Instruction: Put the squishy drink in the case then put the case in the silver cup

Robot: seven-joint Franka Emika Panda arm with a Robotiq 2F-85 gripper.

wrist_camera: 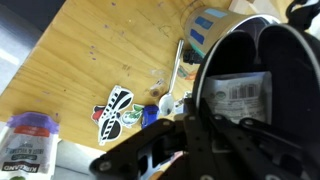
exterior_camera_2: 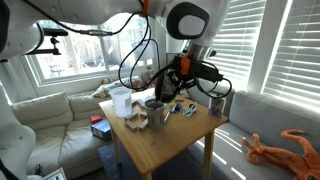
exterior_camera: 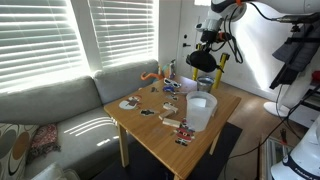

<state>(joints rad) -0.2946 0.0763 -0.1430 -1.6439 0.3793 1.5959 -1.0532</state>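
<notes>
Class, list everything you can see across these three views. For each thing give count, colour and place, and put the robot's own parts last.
table: one, light wood, in front of the sofa.
sofa: one, grey, below the window blinds.
white tub: one, translucent white, on the table.
silver cup: one, grey metal, on the table beside the tub.
orange toy: one, orange, on the sofa seat.
food pouch: one, purple end, on the table.
sticker: one, black and white stripes, flat on the table.
gripper: one, black, above the table; nearly shut.
</notes>
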